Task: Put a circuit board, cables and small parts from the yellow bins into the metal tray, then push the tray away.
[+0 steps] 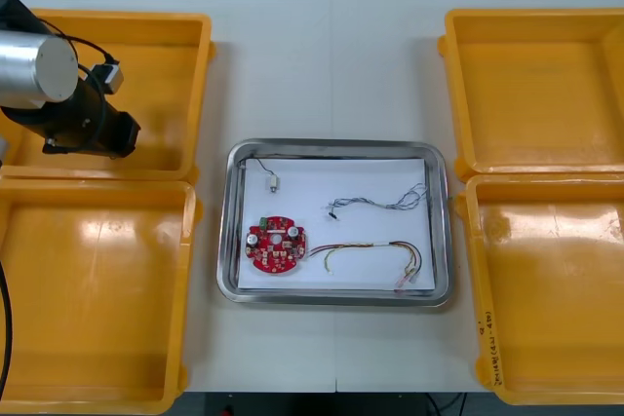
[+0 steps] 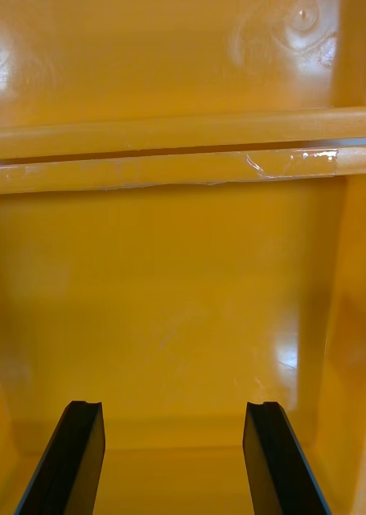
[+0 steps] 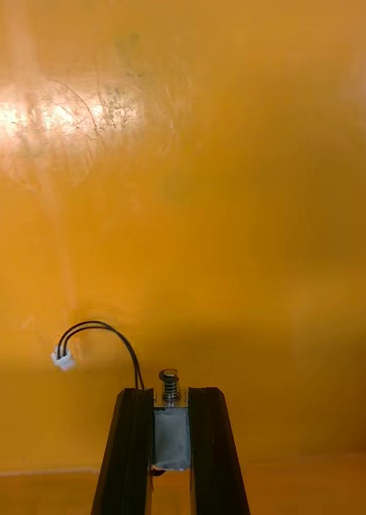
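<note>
A small metal part [image 3: 171, 438] with a looped black wire [image 3: 102, 330] is clamped between the fingers of the left tool [image 3: 171, 394], over the floor of the far left bin [image 1: 166, 46]. On the tabletop [image 1: 331, 65], the tray [image 1: 226, 221] holds a circuit board [image 1: 275, 245], another metal part [image 1: 273, 180], a blue and white cable [image 1: 380, 202] and a red and yellow cable [image 1: 375, 250]. The right tool [image 2: 174, 406] hangs released, fingers apart, over a right-side bin [image 2: 183, 282].

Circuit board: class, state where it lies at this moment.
In the front view, the circuit board lies in the tray's near-left corner, just left of the red and yellow cable.
</note>
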`<state>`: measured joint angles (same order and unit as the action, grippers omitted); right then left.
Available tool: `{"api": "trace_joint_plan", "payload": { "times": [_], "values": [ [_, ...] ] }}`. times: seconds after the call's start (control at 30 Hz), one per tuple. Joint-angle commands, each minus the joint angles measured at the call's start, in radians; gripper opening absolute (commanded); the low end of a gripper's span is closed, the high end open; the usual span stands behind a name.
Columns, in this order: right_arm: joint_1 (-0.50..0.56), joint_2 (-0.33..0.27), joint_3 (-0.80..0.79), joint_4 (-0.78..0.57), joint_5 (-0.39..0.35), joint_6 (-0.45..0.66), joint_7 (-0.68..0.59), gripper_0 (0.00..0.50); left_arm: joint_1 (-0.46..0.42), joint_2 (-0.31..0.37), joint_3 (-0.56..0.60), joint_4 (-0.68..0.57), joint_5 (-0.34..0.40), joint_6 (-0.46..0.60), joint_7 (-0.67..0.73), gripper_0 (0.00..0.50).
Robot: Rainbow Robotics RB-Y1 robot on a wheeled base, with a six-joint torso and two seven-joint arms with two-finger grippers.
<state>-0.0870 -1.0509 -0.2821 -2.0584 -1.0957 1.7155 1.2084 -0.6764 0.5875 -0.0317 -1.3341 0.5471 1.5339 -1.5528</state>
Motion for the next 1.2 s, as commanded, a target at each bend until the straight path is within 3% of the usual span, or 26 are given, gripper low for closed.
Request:
{"api": "trace_joint_plan", "payload": {
  "times": [0.03,0.53,0.8,1.2],
  "values": [
    [0.012,-0.02,-0.035,-0.023,-0.009,-0.004,0.042,0.5,-0.028,-0.011,0.076,-0.106,-0.021,0.097,0.106,0.0],
    [0.01,-0.02,-0.035,-0.023,-0.012,-0.008,0.042,0.5,-0.06,-0.103,0.122,-0.358,-0.105,0.386,0.125,0.0],
    [0.01,-0.02,-0.035,-0.023,-0.01,-0.01,0.042,0.5,-0.091,-0.16,0.078,-0.462,-0.128,0.386,0.169,0.0],
    [0.01,-0.02,-0.035,-0.023,-0.007,-0.011,0.042,0.5,-0.147,-0.247,-0.125,-0.505,-0.108,0.386,0.405,0.0]
  ]
}}
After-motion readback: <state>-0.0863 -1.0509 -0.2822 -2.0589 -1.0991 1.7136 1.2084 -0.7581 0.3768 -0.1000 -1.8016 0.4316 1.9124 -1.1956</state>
